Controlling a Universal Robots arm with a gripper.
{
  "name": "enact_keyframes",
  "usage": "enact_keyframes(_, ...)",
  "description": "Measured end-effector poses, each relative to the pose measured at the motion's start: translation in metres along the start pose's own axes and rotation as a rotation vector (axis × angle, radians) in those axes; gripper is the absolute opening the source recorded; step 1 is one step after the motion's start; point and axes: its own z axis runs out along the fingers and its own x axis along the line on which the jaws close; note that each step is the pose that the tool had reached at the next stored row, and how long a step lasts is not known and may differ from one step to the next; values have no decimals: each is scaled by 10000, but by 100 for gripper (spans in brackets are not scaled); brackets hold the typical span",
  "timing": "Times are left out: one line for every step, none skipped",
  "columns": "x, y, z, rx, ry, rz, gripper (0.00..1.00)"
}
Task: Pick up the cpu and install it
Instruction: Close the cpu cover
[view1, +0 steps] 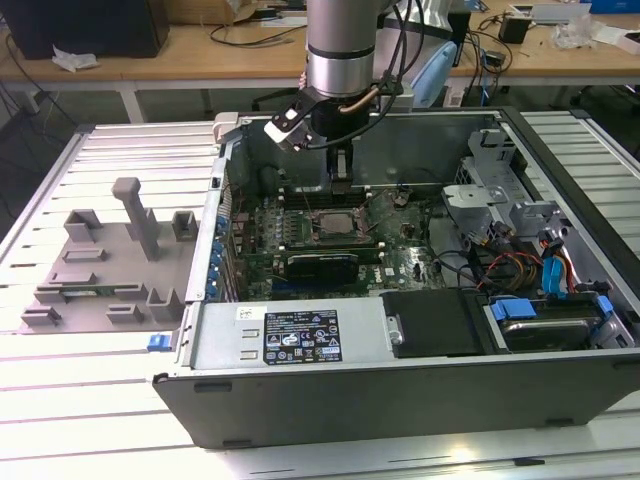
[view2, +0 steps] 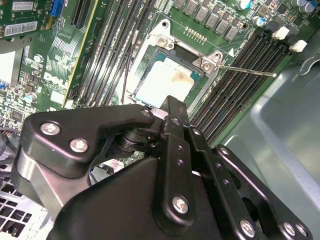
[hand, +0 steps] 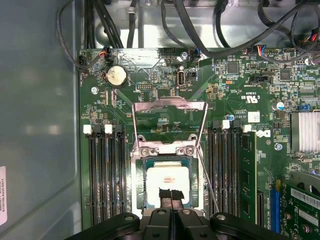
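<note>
The cpu (hand: 167, 181), a small square chip with a shiny silver top, lies flat inside the motherboard's socket frame (hand: 141, 186); in the second wrist view the cpu (view2: 161, 82) shows just past the fingertips. My gripper (hand: 170, 196) hangs right over the chip's near edge, its two black fingers (hand: 165, 196) pressed together with nothing between them. In the exterior view the gripper (view1: 342, 178) stands upright a little above the socket (view1: 331, 222) in the open computer case (view1: 400, 390). The socket's metal load plate (hand: 170, 106) is swung open, and its thin lever (view2: 250, 71) sticks out sideways.
Memory slots (hand: 102, 175) flank the socket on both sides. A long black card (view1: 320, 266) lies nearer the case front, with cables and drive bays (view1: 540, 270) at the exterior view's right. A grey parts fixture (view1: 110, 260) sits outside the case at the exterior view's left.
</note>
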Motion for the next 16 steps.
enact_keyframes(0, 0, 0, 0, 0, 0, 11)
enact_keyframes(0, 0, 0, 0, 0, 0, 11)
enact_keyframes(0, 0, 0, 0, -1, 0, 11)
enact_keyframes(1, 0, -1, 0, 0, 0, 11)
enact_keyframes(0, 0, -6, 1, -2, 0, 11)
enact_keyframes(0, 0, -16, 1, 0, 0, 11)
enact_keyframes(0, 1, -28, 0, 0, 0, 11)
enact_keyframes(-1, 1, -45, 0, -1, 0, 11)
enact_keyframes(-1, 1, -56, 1, 0, 0, 11)
enact_keyframes(-1, 1, -74, 0, 0, 0, 11)
enact_keyframes(-2, 2, -102, 1, 0, 0, 11)
enact_keyframes(-2, 2, -121, 0, 0, 0, 11)
enact_keyframes(-2, 3, -131, 0, 0, 0, 11)
enact_keyframes(-3, 3, -150, 0, 0, 0, 11)
enact_keyframes(-3, 3, -164, 0, 0, 0, 11)
enact_keyframes(-3, 4, -191, 1, -1, 0, 11)
